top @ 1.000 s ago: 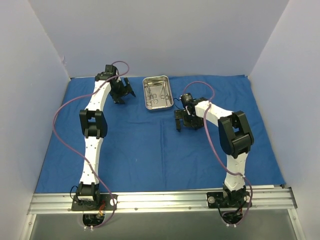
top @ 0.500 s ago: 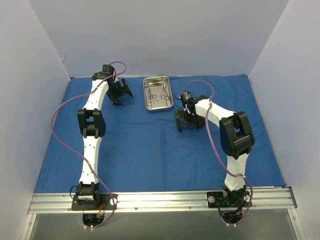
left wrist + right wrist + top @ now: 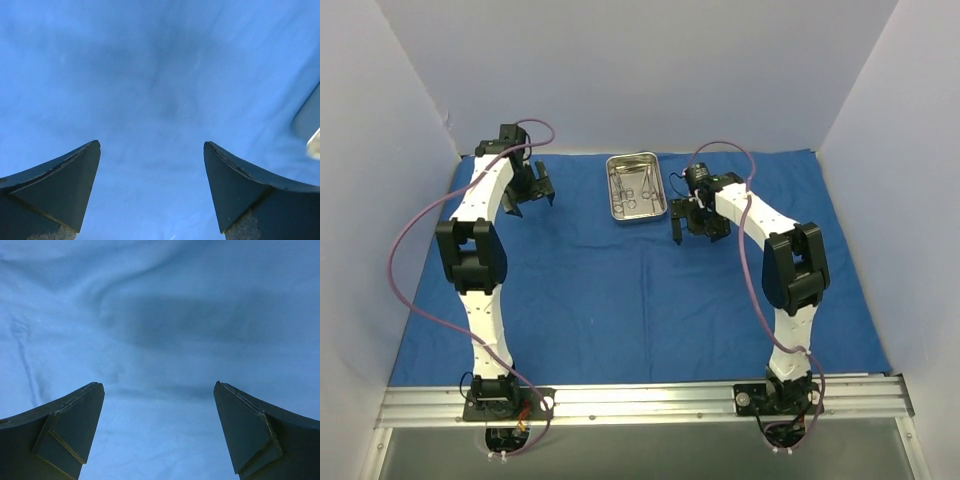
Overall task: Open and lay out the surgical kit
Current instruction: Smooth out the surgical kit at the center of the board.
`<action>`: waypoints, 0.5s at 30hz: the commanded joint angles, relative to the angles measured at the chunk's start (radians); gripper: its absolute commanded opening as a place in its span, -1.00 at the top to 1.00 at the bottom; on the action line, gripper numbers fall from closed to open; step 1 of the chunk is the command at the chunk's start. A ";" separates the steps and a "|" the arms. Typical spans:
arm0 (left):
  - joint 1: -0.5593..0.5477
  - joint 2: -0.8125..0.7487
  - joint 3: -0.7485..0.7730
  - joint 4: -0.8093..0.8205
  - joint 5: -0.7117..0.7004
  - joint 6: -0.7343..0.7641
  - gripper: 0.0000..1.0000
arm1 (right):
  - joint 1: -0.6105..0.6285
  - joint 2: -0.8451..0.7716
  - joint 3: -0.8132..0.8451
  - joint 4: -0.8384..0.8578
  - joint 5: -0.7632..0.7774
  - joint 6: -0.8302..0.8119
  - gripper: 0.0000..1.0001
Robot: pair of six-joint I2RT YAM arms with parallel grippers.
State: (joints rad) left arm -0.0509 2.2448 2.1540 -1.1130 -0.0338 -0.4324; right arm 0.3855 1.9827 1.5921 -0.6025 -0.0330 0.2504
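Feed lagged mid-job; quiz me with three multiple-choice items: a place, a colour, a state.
1. Where do the instruments lie? A) in the steel tray B) by the left arm's base C) in an end effector
2. The cloth wrap is: A) green B) white C) blue
3. The left end effector and right end effector are: A) shut on cloth B) open, empty C) shut on tweezers
1 A: they lie inside the tray. 2 C: blue throughout. 3 B: wrist views show wide gaps, nothing held.

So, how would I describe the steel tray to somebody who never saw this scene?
A large royal-blue cloth lies spread out flat. Near its far edge, about midway across, sits a small steel tray. It is the only shiny thing there, holding slim silver instruments.
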 commanded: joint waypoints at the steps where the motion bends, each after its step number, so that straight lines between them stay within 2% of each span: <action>1: 0.005 -0.138 -0.159 0.079 -0.040 0.037 -0.87 | -0.004 0.019 0.064 0.033 -0.045 0.029 -0.99; 2: 0.005 -0.166 -0.249 0.093 -0.041 0.037 -0.87 | 0.000 0.043 0.098 0.058 -0.047 0.029 -0.99; 5: 0.008 -0.249 -0.368 0.122 -0.020 0.044 -0.87 | 0.001 0.131 0.236 0.075 -0.044 0.033 -0.99; 8: 0.009 -0.272 -0.399 0.094 0.003 0.047 -0.87 | 0.000 0.183 0.324 0.031 -0.038 0.039 -0.94; 12: 0.016 -0.332 -0.512 0.114 0.055 0.064 -1.00 | -0.020 0.193 0.290 0.009 -0.042 0.043 -0.58; 13: 0.019 -0.338 -0.531 0.114 0.093 0.064 -0.85 | -0.026 0.183 0.269 0.015 -0.039 0.046 -0.57; 15: 0.022 -0.349 -0.590 0.104 0.107 0.060 -0.80 | -0.054 0.177 0.203 0.020 -0.047 0.049 -0.56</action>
State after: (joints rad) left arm -0.0433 1.9785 1.6161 -1.0275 0.0113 -0.3855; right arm 0.3717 2.1693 1.8572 -0.5327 -0.0757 0.2871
